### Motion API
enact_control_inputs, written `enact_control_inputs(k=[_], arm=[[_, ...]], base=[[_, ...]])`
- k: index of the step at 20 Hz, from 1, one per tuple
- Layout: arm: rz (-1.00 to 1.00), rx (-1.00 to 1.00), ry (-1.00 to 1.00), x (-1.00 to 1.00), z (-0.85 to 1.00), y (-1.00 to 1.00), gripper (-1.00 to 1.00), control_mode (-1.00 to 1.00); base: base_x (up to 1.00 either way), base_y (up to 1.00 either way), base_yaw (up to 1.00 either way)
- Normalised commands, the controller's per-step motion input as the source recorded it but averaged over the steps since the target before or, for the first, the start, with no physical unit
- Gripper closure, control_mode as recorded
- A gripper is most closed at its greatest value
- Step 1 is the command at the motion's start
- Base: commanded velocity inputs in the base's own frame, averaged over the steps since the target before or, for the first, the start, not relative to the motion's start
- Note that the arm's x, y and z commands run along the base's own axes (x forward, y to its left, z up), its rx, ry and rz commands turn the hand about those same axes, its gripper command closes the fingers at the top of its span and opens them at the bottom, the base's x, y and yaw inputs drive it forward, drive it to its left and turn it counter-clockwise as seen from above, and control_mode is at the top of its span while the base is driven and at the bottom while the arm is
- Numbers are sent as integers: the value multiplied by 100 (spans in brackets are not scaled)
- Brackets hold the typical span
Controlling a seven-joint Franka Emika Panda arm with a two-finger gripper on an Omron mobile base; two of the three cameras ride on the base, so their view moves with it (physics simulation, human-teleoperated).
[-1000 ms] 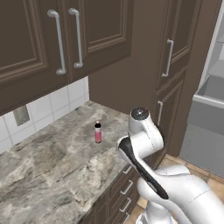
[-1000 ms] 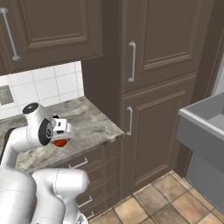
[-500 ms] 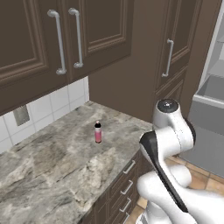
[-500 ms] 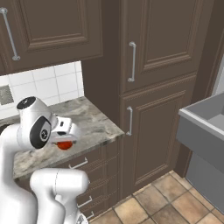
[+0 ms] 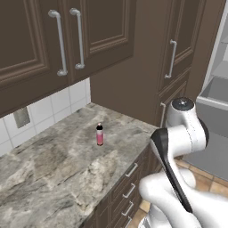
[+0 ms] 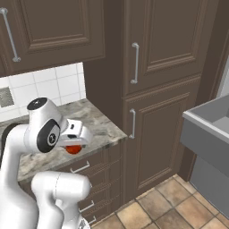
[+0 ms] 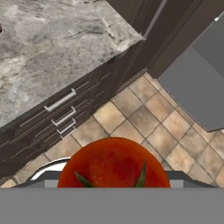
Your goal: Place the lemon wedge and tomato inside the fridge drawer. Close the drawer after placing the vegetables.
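Note:
A round red tomato [image 6: 74,150] hangs under my white hand, and my gripper [image 6: 73,143] is shut on it, just off the counter's front edge. From the hand camera the tomato [image 7: 113,164] fills the lower middle and the fingertips show on either side of it. The fridge drawer [image 6: 203,134] is a pale grey box standing pulled out at the far right, and it also appears as a grey box [image 5: 216,91] and a grey panel [image 7: 197,87]. The lemon wedge is out of view.
A slim pink bottle [image 5: 99,135] stands on the marble counter [image 5: 53,169]. Dark drawer fronts [image 7: 65,118] run below the counter. A tall dark cabinet [image 6: 147,89] stands between counter and fridge. A tiled floor [image 7: 144,124] lies below the hand.
The arm has swung to the right with the tomato in its grip, away from over the counter and toward the fridge side. The pink bottle has stayed put.

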Motion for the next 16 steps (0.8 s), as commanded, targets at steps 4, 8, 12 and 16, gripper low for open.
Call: enact_control_inputs(k=[4, 8, 12, 16], arm=[[-16, 0, 0, 0, -11, 0, 100, -100], [-25, 0, 0, 0, -4, 0, 100, -100], [-14, 0, 0, 0, 0, 0, 100, 100], [0, 0, 0, 0, 0, 0, 100, 100]], base=[[0, 0, 0], [0, 0, 0], [0, -1, -21], [0, -1, -60]])
